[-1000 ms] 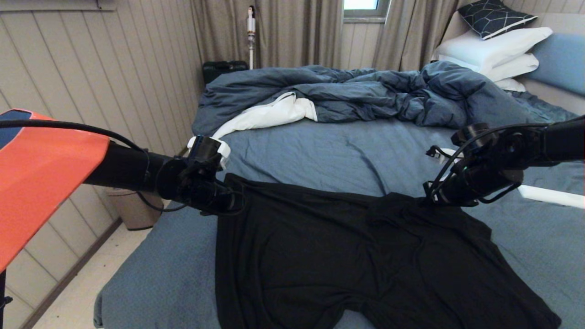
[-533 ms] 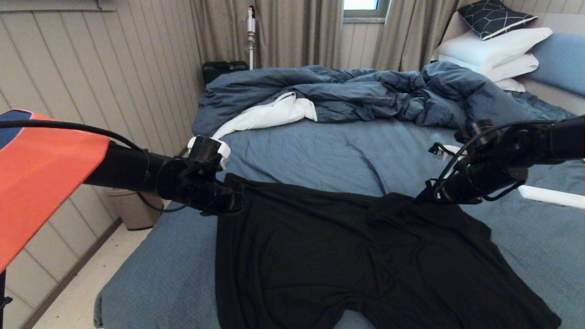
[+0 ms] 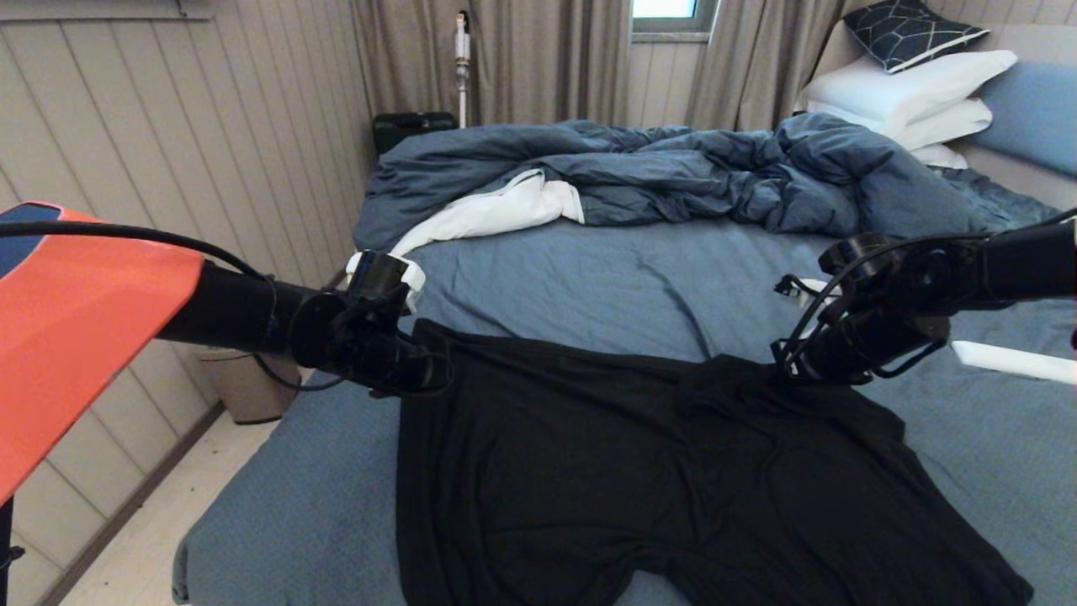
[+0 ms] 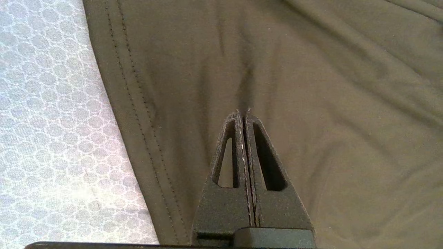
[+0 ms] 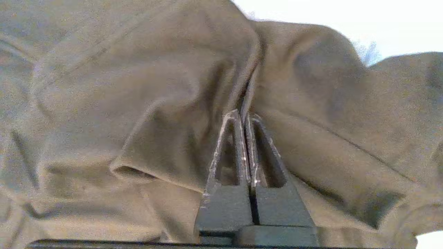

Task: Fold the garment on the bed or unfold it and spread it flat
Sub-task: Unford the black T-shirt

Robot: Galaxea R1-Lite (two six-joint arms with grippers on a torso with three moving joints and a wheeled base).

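Note:
The garment [image 3: 656, 471], a plain black T-shirt with no print showing, lies spread over the near part of the bed [image 3: 589, 278] on its slate-blue sheet. My left gripper [image 3: 425, 370] is shut on the cloth at the garment's far left corner. The left wrist view shows its fingertips [image 4: 243, 112] pinching a crease just inside the stitched hem [image 4: 131, 103]. My right gripper [image 3: 778, 374] is shut on a bunched fold at the garment's far right edge. The right wrist view shows cloth [image 5: 121, 86] drawn up between its tips [image 5: 243, 116].
A rumpled dark blue duvet [image 3: 673, 168] with white lining lies across the far half of the bed. White pillows [image 3: 909, 93] and a patterned cushion [image 3: 909, 32] are stacked at the far right. A bin [image 3: 244, 383] stands on the floor by the left wall.
My right gripper closed on the bunched far edge of the garment. The left gripper kept its hold and did not move.

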